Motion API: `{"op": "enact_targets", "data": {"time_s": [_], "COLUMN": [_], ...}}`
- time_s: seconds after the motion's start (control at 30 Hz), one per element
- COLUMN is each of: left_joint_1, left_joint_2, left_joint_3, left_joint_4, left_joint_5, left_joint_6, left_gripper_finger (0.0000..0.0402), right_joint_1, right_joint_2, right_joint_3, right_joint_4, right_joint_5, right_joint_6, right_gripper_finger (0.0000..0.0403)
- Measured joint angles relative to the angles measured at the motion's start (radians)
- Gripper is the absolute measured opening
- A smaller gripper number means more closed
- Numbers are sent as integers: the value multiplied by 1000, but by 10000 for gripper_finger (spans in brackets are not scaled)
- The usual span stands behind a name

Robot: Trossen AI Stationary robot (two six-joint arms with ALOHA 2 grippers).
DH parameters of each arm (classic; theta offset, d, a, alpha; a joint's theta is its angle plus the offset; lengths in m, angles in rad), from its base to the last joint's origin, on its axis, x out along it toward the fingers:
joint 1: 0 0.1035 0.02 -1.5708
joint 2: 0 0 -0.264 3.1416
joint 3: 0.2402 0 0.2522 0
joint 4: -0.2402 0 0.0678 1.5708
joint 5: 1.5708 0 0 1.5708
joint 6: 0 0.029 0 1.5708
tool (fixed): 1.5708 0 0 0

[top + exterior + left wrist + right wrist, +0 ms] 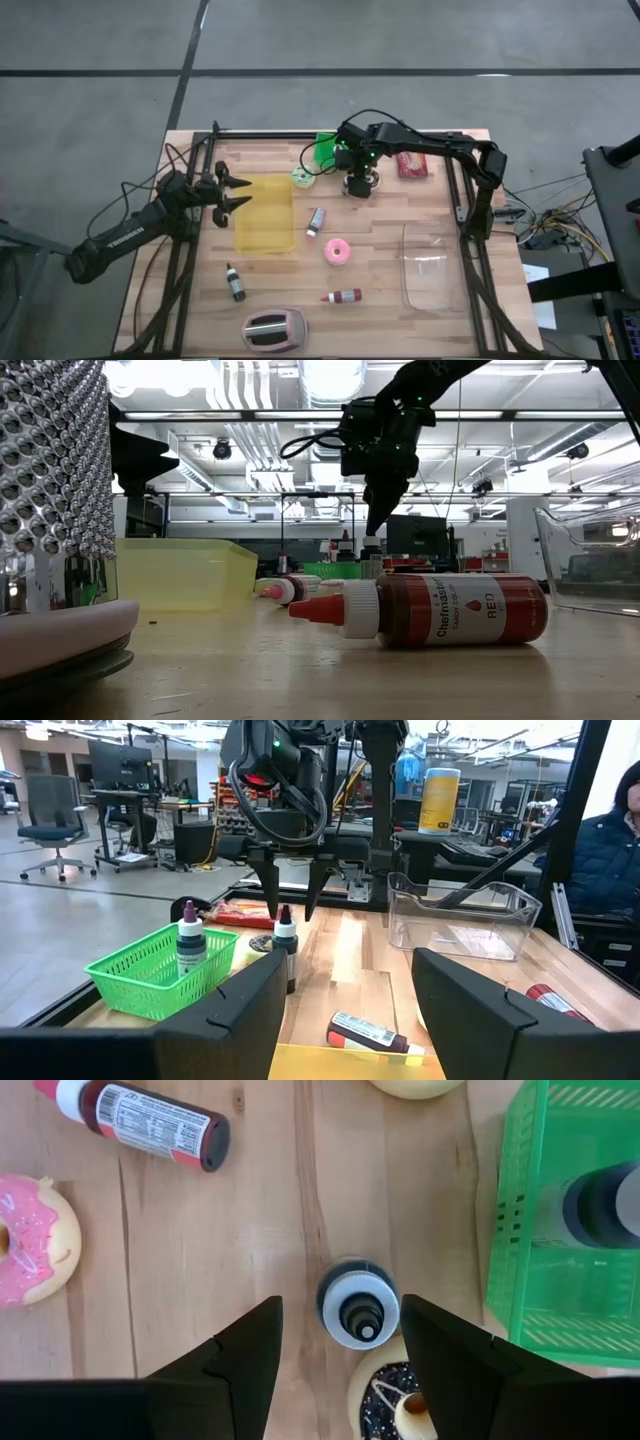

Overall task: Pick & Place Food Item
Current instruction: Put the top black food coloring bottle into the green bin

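Directly above upright bottle: right claw

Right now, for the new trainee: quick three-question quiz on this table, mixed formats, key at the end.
1. True or false: the right gripper holds the upright bottle.
2. What lies inside the green basket? A) a donut B) a bottle C) nothing
3. Fill in: the pink donut lies between the yellow tray and the clear ____.

Key: 1 false, it hangs open above it; 2 B; 3 bin.
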Motion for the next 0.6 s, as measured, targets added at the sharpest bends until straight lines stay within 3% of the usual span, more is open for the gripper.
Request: {"op": "enact_targets", "data": {"time_s": [0.6], "left_joint_1": [0], "left_joint_2": [0], "left_joint_3": [0], "left_joint_4": [0], "left_joint_5": [-1], "left_joint_6": [0], "left_gripper_finger": [223], "right_joint_1": [5], "right_joint_2": [-2], "right_joint_3": [-49], "right_joint_4": [69], "right_joint_5": [6], "right_joint_6": [-5], "right_gripper_finger": [192]}}
